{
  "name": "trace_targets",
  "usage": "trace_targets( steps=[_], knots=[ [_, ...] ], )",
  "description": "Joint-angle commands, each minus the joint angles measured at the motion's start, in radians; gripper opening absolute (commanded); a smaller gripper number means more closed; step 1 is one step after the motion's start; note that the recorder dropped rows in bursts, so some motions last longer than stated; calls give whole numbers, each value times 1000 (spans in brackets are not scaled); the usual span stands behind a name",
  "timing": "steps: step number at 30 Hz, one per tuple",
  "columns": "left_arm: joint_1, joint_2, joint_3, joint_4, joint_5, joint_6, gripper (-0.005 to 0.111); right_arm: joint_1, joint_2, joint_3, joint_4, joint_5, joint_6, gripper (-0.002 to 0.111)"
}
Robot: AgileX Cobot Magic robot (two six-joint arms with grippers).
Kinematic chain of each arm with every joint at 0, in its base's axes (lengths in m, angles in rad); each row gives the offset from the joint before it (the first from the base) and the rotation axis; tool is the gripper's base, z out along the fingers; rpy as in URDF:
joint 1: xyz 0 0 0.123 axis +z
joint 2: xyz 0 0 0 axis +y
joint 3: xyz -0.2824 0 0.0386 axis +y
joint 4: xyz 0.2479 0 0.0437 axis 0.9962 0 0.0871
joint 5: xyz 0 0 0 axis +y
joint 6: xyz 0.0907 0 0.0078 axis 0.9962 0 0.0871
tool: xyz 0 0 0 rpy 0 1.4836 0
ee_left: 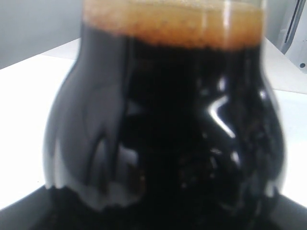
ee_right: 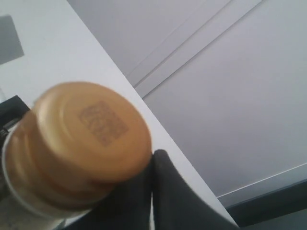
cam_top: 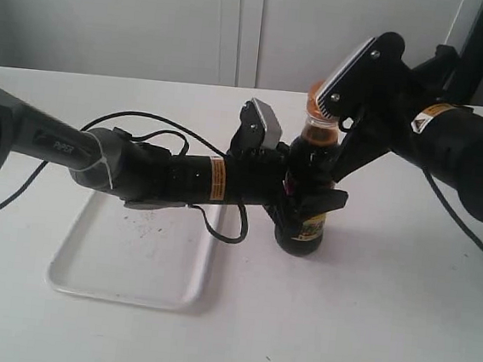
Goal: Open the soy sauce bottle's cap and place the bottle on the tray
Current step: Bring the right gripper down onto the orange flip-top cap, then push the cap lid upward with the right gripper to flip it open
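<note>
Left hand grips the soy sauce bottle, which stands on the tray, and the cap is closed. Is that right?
Not quite. The left hand grips the soy sauce bottle and the cap is closed, but the exterior view shows the bottle standing on the table beside the tray, not on it.

Small clear soy sauce bottle (cam_top: 318, 141) upright on white table (cam_top: 381, 331), R of flat white rectangular plastic tray (cam_top: 128, 294), apart from it. L end effector (cam_top: 306, 200) reaches in from L over tray's rear edge, clamped round bottle mid-body. Round orange-brown plastic cap (cam_top: 315, 91) atop bottle. R end effector (cam_top: 336, 105) at cap from R; one finger (ee_right: 172, 201) touches cap rim.
</note>
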Motion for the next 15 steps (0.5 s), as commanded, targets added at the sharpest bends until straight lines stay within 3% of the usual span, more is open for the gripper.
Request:
trace_targets(
  steps=[1,15],
  knots=[
    [-8,8,8,59,59,-24,0,13,-14,-3,-15,-14,1,0],
    [-8,8,8,69,87,-26,0,13,-59,-3,-19,30,-2,0]
  ],
)
